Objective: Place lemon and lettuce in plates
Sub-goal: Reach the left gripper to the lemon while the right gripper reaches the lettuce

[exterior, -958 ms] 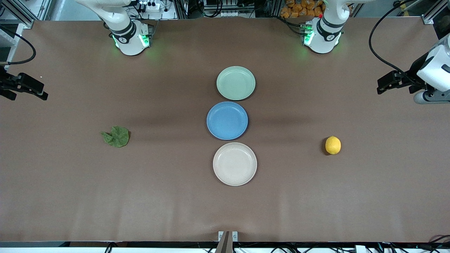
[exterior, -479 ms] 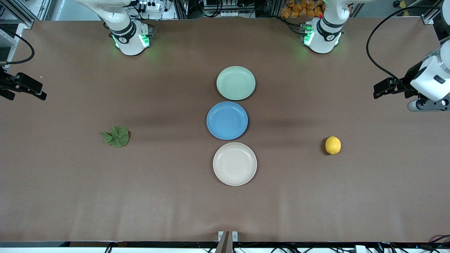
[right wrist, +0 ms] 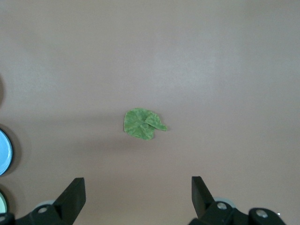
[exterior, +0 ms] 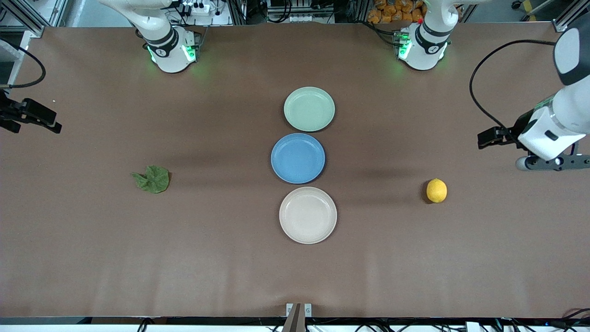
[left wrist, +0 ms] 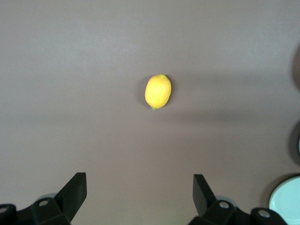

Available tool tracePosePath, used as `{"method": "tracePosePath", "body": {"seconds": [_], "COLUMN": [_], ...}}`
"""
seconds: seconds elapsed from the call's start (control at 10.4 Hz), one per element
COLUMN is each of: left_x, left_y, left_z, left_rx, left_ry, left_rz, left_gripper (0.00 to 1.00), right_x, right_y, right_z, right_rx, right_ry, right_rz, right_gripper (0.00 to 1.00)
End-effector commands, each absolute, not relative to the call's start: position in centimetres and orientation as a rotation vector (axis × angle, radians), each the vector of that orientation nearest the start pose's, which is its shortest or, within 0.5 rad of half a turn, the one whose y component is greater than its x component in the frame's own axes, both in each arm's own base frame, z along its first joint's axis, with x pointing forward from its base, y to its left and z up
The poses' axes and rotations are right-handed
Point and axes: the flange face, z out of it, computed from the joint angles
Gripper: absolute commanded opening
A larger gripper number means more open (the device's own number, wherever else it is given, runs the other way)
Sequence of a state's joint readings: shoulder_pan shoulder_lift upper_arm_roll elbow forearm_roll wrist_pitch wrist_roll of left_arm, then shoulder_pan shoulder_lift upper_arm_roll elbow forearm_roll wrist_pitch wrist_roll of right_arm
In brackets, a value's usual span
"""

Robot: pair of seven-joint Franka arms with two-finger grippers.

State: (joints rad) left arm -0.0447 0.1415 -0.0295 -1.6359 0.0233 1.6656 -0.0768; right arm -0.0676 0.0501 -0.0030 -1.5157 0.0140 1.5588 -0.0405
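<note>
The left gripper [left wrist: 139,193], jaws spread, hangs above the table [exterior: 461,258] near the lemon [exterior: 436,190]; the right gripper [right wrist: 138,194], also spread, hangs well apart from the lettuce [exterior: 152,179].

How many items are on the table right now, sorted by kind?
Plates: 3 – mint green plate, blue plate, beige plate
Lemon: 1 – lemon
Lettuce: 1 – lettuce
Total: 5

You get even, bright overhead light, no glare. Soft shadow falls at 9 o'clock of the lemon [exterior: 436,190]. Wrist views look slightly soft.
</note>
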Motion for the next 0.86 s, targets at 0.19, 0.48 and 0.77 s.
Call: {"method": "tracePosePath", "body": {"seconds": [0.19, 0.48, 0.77], "left_x": [60.7, 60.9, 60.7], "left_y": [-4.4, -5.7, -5.5], "left_z": [46.2, 40.9, 36.8], "left_rx": [-3.103, -3.108, -3.114], "left_ry": [0.058, 0.097, 0.202], "left_rz": [0.194, 0.186, 0.142], "left_gripper": [1.00, 1.00, 1.00], "right_x": [59.3, 60.1, 59.9], "right_y": [-4.2, -5.2, -5.2], "right_z": [57.1, 50.1, 43.3], "right_rx": [-3.133, -3.120, -3.123], "right_ry": [0.053, 0.077, 0.082], "right_rz": [0.139, 0.239, 0.213], "right_gripper": [1.00, 1.00, 1.00]}}
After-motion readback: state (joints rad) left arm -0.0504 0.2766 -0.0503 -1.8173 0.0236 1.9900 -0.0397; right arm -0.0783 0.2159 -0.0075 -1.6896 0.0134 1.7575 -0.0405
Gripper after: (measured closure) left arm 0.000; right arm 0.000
